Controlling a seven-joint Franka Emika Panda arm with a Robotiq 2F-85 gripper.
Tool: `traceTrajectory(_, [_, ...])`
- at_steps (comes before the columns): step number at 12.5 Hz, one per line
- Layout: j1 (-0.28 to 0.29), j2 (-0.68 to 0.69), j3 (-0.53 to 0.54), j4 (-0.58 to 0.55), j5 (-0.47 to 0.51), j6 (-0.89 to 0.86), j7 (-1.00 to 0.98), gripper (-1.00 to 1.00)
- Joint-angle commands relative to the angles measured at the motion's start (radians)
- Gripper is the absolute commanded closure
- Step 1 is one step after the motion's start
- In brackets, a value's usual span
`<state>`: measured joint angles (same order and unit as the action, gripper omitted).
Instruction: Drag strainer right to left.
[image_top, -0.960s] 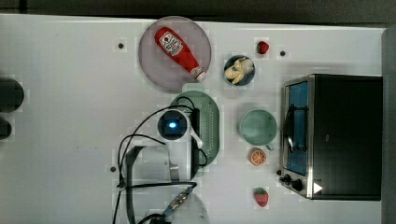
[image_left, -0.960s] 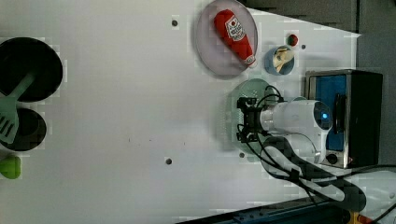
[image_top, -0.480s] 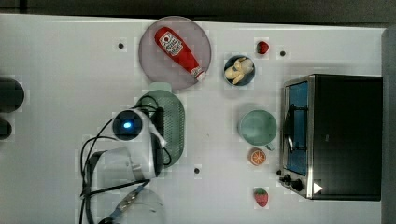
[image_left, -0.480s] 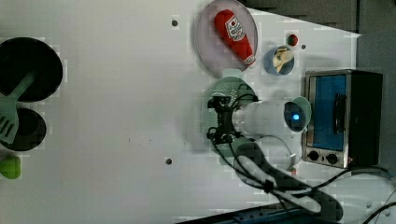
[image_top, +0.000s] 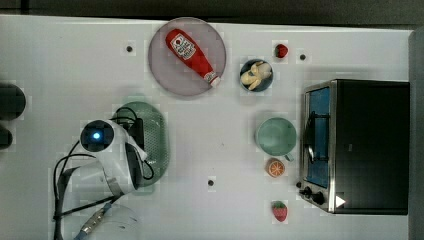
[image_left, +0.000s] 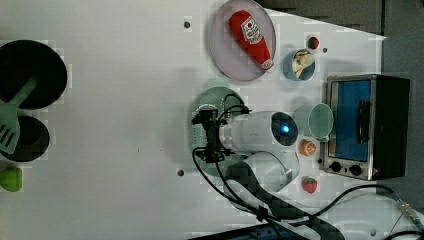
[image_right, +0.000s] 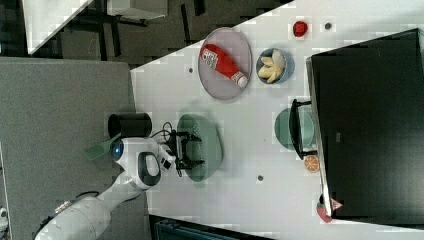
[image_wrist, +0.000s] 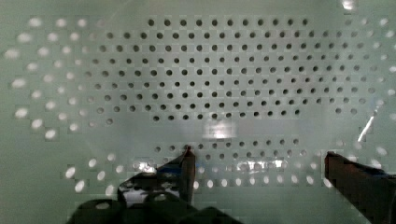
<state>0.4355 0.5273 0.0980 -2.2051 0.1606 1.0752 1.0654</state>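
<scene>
The strainer (image_top: 156, 134) is a pale sage-green oval colander with small holes, lying left of the middle of the white table in the top view. It also appears as the strainer (image_left: 219, 97) in the left view and the strainer (image_right: 209, 141) in the right view. My gripper (image_left: 203, 136) reaches down into it from above, and the arm covers much of its bowl. The gripper (image_right: 195, 148) stands open, its fingers spread along the strainer's length. In the wrist view the perforated floor of the strainer (image_wrist: 210, 79) lies close below the gripper (image_wrist: 261, 163), with nothing between the fingertips (image_wrist: 187, 161).
A grey-pink plate (image_top: 165, 75) holding a red ketchup bottle (image_top: 192, 54) sits just beyond the strainer. A green cup (image_top: 276, 136), a banana bowl (image_top: 256, 75), an orange slice (image_top: 275, 167) and a toaster oven (image_top: 355, 145) stand to the top view's right. Black pots (image_top: 10, 100) are at the top view's left edge.
The strainer and my arm have slid together toward the top view's left, from beside the green cup to well left of the table's middle. The gripper stays open inside it.
</scene>
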Motion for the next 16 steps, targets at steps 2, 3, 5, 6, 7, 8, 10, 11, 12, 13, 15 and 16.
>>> traceTrajectory(2, [0.048,0.04,-0.001,0.095,-0.007,-0.019,0.084,-1.0])
traceTrajectory(3, [0.061,0.049,0.0,0.11,-0.006,-0.021,0.111,-1.0])
traceTrajectory(5, [0.088,0.067,0.0,0.141,-0.006,-0.027,0.181,-1.0])
traceTrajectory(6, [0.102,0.076,0.0,0.157,-0.006,-0.031,0.198,-1.0])
traceTrajectory(7, [0.115,0.085,0.0,0.174,-0.006,-0.034,0.198,-1.0])
traceTrajectory(8, [0.127,0.094,0.0,0.19,-0.006,-0.038,0.199,-1.0])
traceTrajectory(10, [0.148,0.11,0.0,0.217,0.009,-0.039,0.199,-1.0])
traceTrajectory(11, [0.158,0.118,0.0,0.231,0.026,-0.038,0.199,-1.0])
traceTrajectory(12, [0.168,0.125,0.0,0.245,0.048,-0.039,0.199,-1.0])
traceTrajectory(13, [0.178,0.133,0.0,0.257,0.067,-0.038,0.198,-1.0])
traceTrajectory(15, [0.194,0.151,0.0,0.289,0.076,-0.039,0.199,-1.0])
traceTrajectory(16, [0.202,0.159,0.0,0.302,0.077,-0.039,0.199,-1.0])
